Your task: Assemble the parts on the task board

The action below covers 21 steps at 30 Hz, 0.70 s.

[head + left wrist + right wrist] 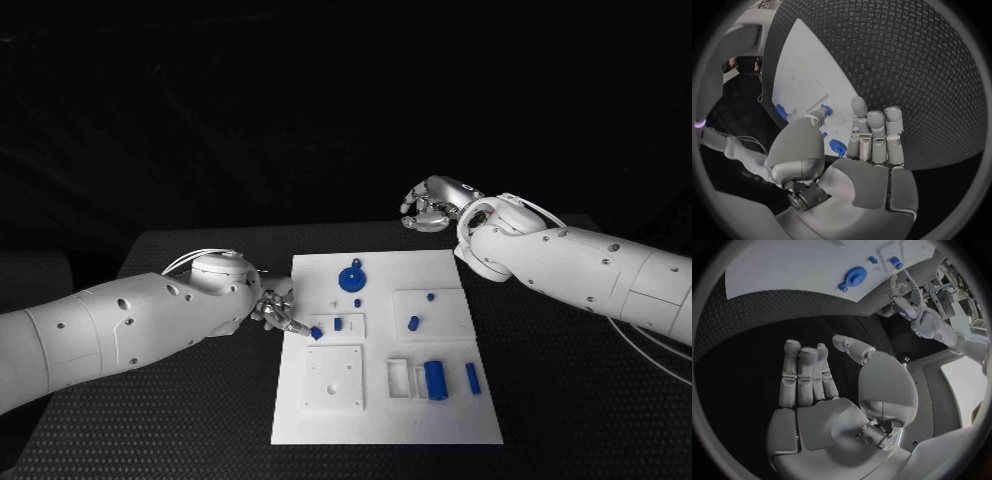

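Two hands are seen. A small blue part (316,333) is touched by the left thumb (277,309) at the task board's (387,425) nine o'clock edge. The right hand (431,203) is held released, fingers apart, beyond the twelve o'clock edge, well apart over bare table (562,400). One round blue part (352,278) is seen near twelve o'clock.
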Available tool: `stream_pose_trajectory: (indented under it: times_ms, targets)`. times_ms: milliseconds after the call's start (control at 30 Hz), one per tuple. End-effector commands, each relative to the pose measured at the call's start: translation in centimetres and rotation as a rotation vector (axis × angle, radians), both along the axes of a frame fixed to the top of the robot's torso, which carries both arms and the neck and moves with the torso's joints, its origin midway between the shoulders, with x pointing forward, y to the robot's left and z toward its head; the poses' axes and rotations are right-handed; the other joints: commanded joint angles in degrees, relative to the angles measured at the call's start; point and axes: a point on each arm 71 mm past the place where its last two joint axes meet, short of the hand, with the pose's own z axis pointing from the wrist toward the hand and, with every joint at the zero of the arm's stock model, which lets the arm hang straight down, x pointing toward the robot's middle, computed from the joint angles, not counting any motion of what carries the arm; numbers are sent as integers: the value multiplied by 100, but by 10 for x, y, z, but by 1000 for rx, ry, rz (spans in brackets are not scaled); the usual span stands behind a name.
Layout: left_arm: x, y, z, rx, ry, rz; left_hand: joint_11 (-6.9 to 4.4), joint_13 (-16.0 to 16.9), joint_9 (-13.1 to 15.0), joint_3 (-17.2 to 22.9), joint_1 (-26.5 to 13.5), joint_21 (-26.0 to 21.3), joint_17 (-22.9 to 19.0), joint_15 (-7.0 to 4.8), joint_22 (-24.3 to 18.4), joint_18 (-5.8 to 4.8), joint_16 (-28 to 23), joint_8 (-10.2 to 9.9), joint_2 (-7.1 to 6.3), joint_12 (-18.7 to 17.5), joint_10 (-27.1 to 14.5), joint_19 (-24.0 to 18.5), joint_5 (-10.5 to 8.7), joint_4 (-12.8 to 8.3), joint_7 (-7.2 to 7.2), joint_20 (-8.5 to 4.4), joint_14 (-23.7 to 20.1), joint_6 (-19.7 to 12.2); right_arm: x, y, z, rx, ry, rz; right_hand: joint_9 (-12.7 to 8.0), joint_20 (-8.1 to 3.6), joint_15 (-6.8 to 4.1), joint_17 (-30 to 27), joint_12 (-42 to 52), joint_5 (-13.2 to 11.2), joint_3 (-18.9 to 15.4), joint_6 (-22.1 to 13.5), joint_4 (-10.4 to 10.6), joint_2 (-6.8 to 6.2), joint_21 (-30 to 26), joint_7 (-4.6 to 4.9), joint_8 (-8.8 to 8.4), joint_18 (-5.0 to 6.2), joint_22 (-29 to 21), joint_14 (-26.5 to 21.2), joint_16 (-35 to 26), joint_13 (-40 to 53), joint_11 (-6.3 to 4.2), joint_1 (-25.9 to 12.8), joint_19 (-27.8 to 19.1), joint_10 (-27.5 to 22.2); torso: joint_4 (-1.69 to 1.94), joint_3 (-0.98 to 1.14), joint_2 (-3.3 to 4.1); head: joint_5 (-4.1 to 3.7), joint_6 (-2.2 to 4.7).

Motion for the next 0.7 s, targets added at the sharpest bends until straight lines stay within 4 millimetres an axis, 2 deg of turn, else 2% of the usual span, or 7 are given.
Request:
stream_pose_trajectory:
  times_ms: [33,133,300,500,700]
  targets:
    - [1,3,-1,-97,76,83,11,16,26,-131,123,47,10,6,115,104,38,11,109,12,-45,-42,-20,0,8,-580,-38,-72,0,0,0,-10,3,8,8,-7,-13,8,36,20,-15,-4,-9,30,-27,53,-35,79,5,44,-35,-5,25,-23,43,-14,0,1,0,0,0]
    - [2,5,-1,-135,90,114,16,32,64,-367,348,63,10,15,110,105,33,4,254,16,-78,-75,-20,1,19,-571,-58,-112,0,0,0,-11,2,8,8,-7,-13,9,37,20,-14,-3,-8,31,-28,53,-35,79,5,44,-35,-6,24,-22,43,-14,0,1,0,-6,-3]
    - [2,2,-1,-150,103,107,29,44,96,-726,655,63,2,28,97,106,20,-34,389,17,-121,-94,-22,7,36,-558,-79,-175,0,0,0,-11,2,9,8,-7,-12,9,37,20,-13,-4,-8,33,-29,53,-35,79,6,45,-36,-7,25,-21,43,-14,1,-2,1,-7,-4]
    - [0,-6,-1,-159,102,87,31,49,116,-912,853,54,-3,27,90,107,18,-45,428,25,-132,-88,-17,4,34,-556,-80,-170,0,2,0,-11,3,11,8,-7,-12,10,38,19,-12,-4,-8,33,-29,53,-35,79,7,45,-36,-8,25,-21,43,-14,-1,-1,2,-8,-16]
    - [1,-4,0,-154,84,94,8,54,154,-1002,934,57,0,9,90,104,31,10,434,41,-110,-72,-15,7,7,-557,-64,-56,0,1,0,-11,3,10,8,-8,-12,10,39,19,-11,-4,-7,34,-30,53,-35,79,7,46,-36,-9,25,-21,44,-14,-6,5,4,-5,-8]
